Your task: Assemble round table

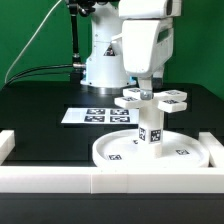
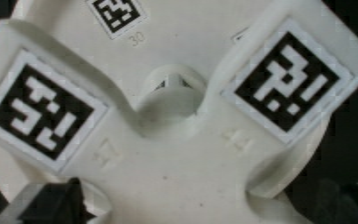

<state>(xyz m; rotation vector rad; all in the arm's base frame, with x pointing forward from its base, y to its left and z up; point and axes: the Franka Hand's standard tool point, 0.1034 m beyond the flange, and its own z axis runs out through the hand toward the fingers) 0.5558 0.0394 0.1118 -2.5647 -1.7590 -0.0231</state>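
- At the exterior view's left you see the marker board (image 1: 97, 116), flat on the black table (image 1: 40, 105).
- In the middle the large flat disc (image 1: 120, 152) lies against the white wall (image 1: 60, 178), with the short cylinder leg (image 1: 150, 131) upright on it.
- The cross-shaped piece (image 1: 152, 98) (image 2: 167, 100) sits on top of the leg.
- The gripper (image 1: 147, 85) hangs right above the cross; its jaws are open.

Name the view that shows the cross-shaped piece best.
The exterior view: the whole cross-shaped piece sits atop the leg on the disc. The wrist view shows only its centre and two tagged arms, close up.
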